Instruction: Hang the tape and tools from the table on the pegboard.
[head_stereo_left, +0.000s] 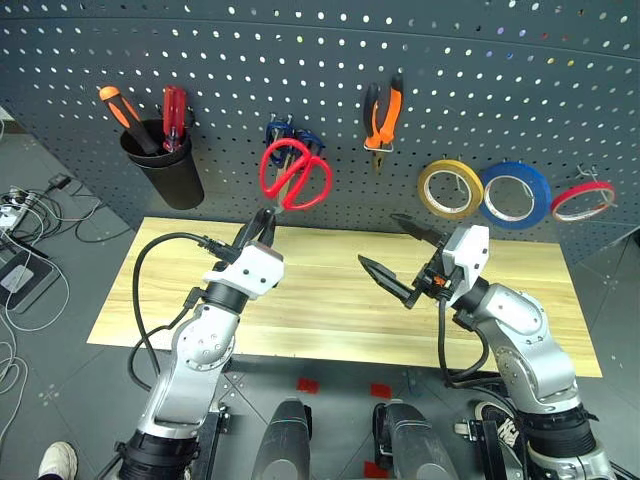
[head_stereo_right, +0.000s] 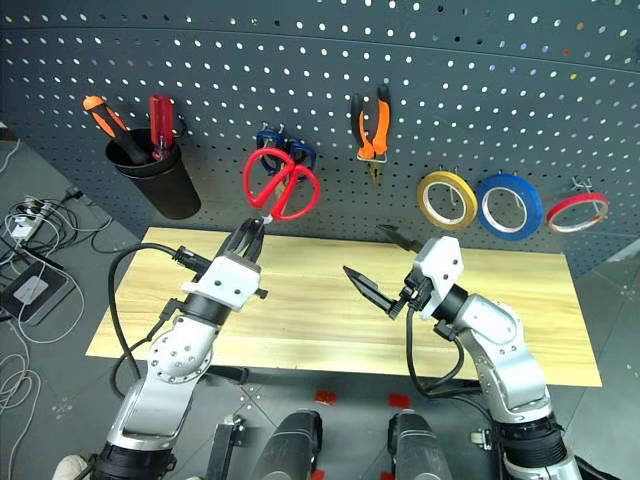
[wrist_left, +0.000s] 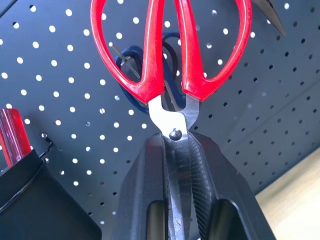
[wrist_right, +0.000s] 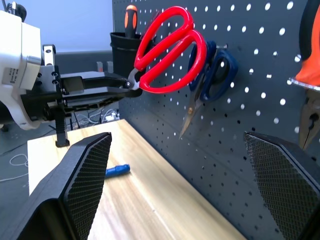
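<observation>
Left gripper (head_stereo_left: 263, 224) sits left of centre in the head views, its two black fingers pressed together on the steel blades of the red-handled scissors (head_stereo_left: 296, 176). It holds them upright, with the red loops raised against the pegboard (head_stereo_left: 330, 60) just in front of the blue-handled snips (head_stereo_left: 292, 133) that hang there. In the left wrist view the scissor pivot lies right at the fingertips (wrist_left: 150, 150), and the two red loops rise to the top of the frame.

Right gripper (head_stereo_left: 400, 255) is right of centre, spread wide with nothing between its fingers, above the table (head_stereo_left: 330, 300).

The pliers (head_stereo_left: 382, 115), orange and black in the handles, hang on the pegboard at upper centre, nose down. To the right, near the board's lower edge, hang three rolls in a row: the yellow-tan tape roll (head_stereo_left: 451, 188), then a blue roll (head_stereo_left: 514, 194), then a thin red roll (head_stereo_left: 583, 201).

At upper left a black cup (head_stereo_left: 164, 163) hangs on the board with an orange screwdriver (head_stereo_left: 122, 110) and a red screwdriver (head_stereo_left: 174, 115) standing in it.

The right wrist view shows a small blue-handled screwdriver (wrist_right: 117, 170) lying on the wooden tabletop, at lower left of that frame beside one of the mesh-faced fingers (wrist_right: 87, 175).
</observation>
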